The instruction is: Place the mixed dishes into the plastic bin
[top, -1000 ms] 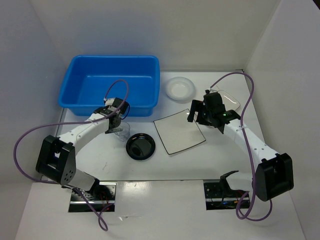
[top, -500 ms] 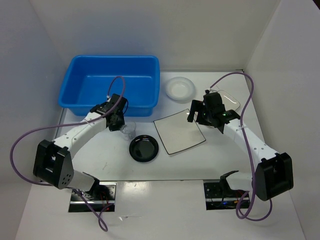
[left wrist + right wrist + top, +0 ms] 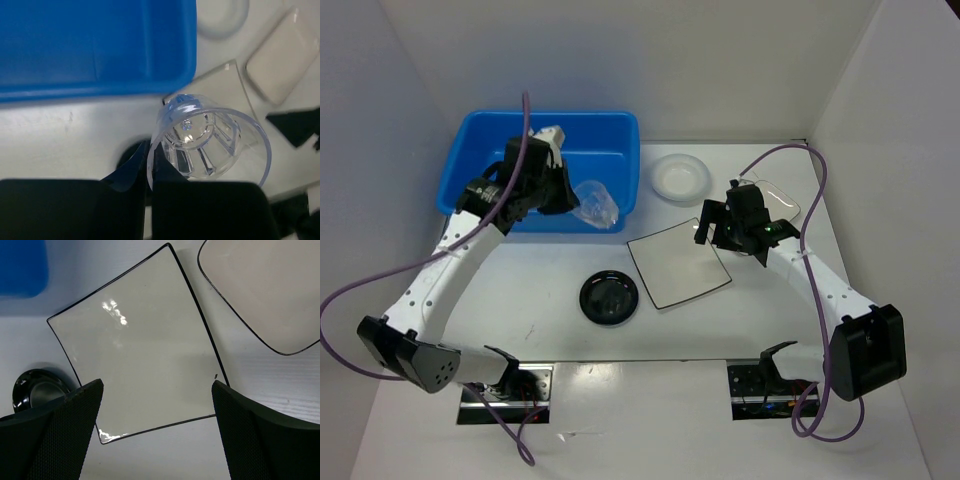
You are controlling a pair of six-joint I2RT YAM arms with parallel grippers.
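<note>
My left gripper is shut on the rim of the small clear cup and holds it tilted in the air over the near right part of the blue plastic bin. In the left wrist view the cup hangs past the bin's rim. My right gripper is open and empty above the right edge of the square white plate with dark rim, which also shows in the right wrist view. The round black saucer, round white bowl and pale plate lie on the table.
White walls close in the table at the back and both sides. The pale plate lies just right of the square plate. The arm bases stand at the near edge.
My left arm has lifted the clear cup from the table beside the black saucer and carried it up and back over the bin's near right part. The right arm has not moved.
</note>
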